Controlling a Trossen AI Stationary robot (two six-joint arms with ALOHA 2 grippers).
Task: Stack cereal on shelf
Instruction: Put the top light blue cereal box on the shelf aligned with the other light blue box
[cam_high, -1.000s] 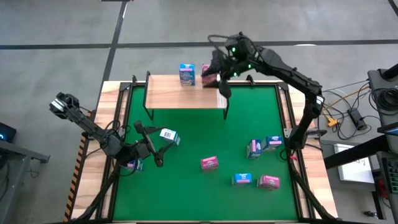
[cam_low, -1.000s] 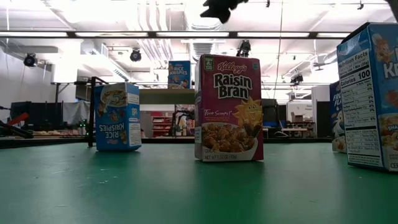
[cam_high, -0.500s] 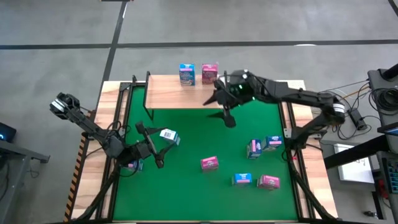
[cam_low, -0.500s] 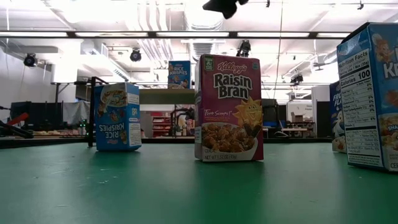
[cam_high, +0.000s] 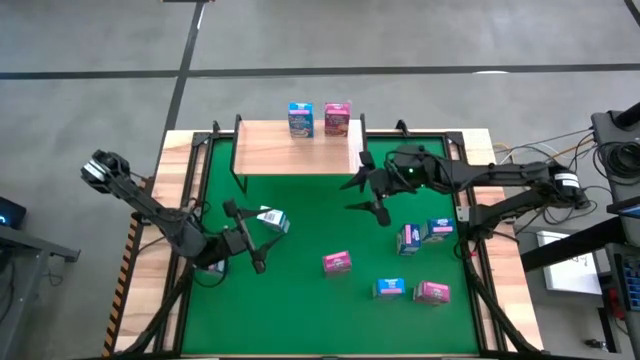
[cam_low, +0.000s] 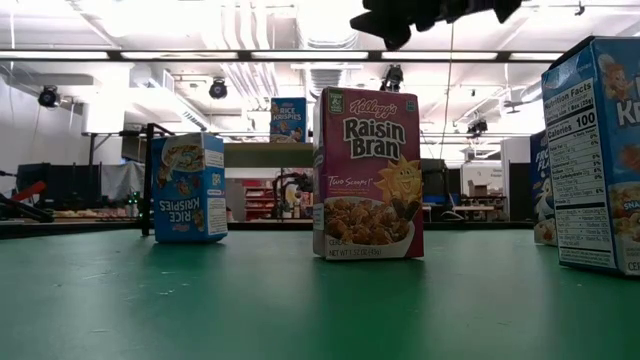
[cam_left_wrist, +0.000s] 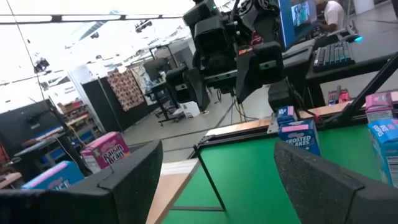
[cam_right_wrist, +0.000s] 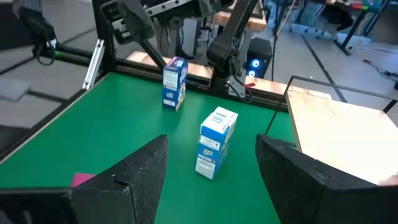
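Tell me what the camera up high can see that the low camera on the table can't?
Only the high view shows both whole arms, the left gripper beside a white-blue box, the right gripper open over the green mat, and the pink box on the shelf. Only the low view shows the printing on the Raisin Bran box and the room behind. Both show the blue box on the shelf.

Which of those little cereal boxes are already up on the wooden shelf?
Two: the blue box and the pink box, side by side at the shelf's far edge. All the others sit on the green mat.
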